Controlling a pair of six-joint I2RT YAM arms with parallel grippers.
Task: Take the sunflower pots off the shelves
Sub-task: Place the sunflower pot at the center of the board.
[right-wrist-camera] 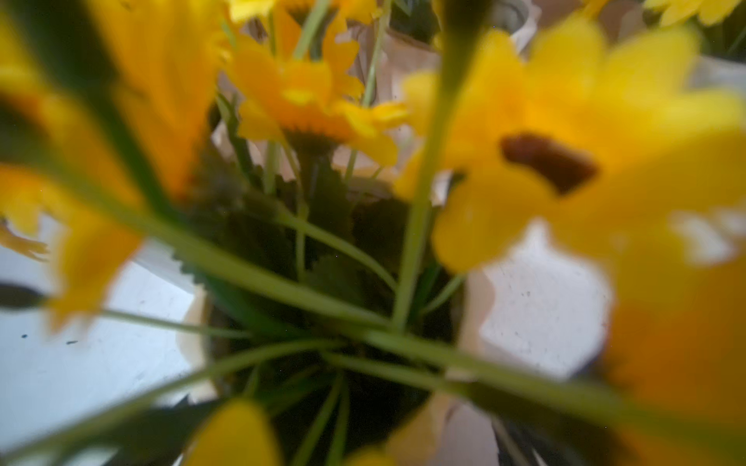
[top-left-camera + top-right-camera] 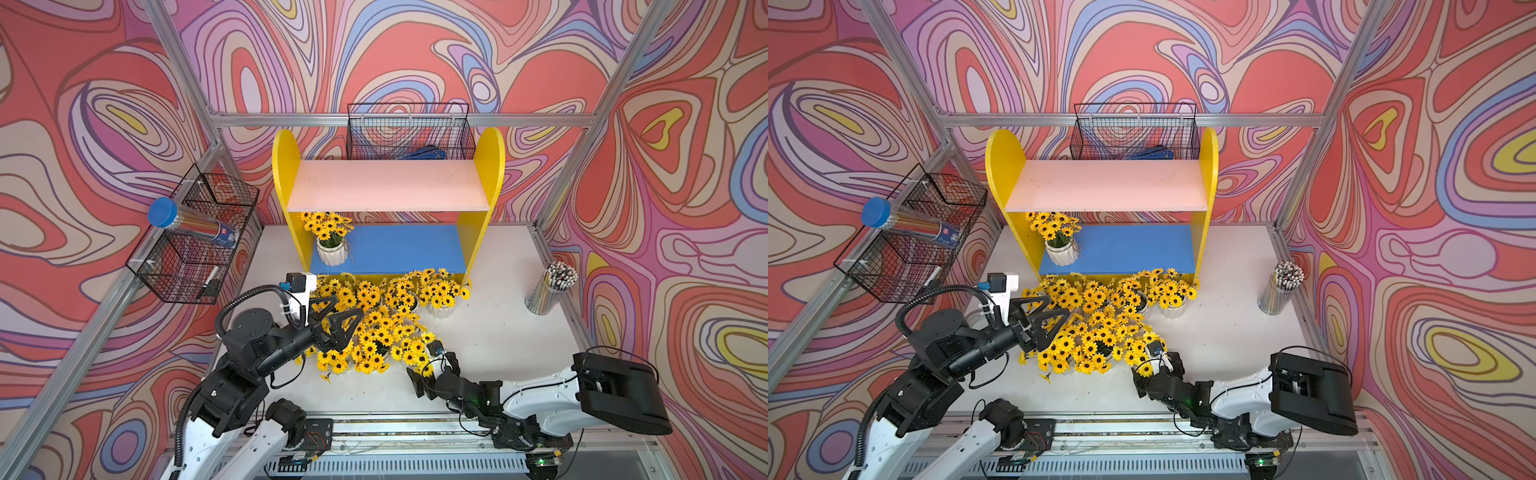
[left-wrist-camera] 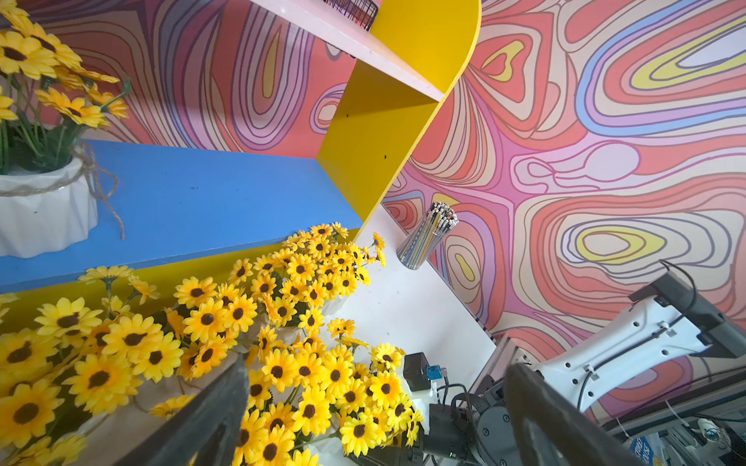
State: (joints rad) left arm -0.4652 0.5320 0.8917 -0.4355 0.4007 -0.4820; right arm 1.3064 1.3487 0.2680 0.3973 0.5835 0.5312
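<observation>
The shelves point(image 2: 386, 185) have yellow sides, a bare pink upper board and a blue lower board point(image 2: 407, 249). One sunflower pot point(image 2: 331, 251) point(image 2: 1062, 252) point(image 3: 44, 210) stands at the left end of the blue board. Several more sunflower pots point(image 2: 382, 324) crowd the table in front of the shelves. My left gripper point(image 2: 348, 304) point(image 3: 377, 363) hovers open over the cluster's left edge, holding nothing. My right gripper point(image 2: 432, 372) is pushed into the cluster's front right, jaws spread, fingers mostly hidden by blooms. The right wrist view is blurred and looks down onto green stems point(image 1: 258, 278) of one pot.
A clear cup of pencils point(image 2: 548, 295) point(image 3: 424, 238) stands at the table's right. A black wire basket point(image 2: 191, 249) with a blue-capped tube point(image 2: 187, 222) hangs on the left frame. Another wire basket point(image 2: 409, 133) hangs behind the shelves.
</observation>
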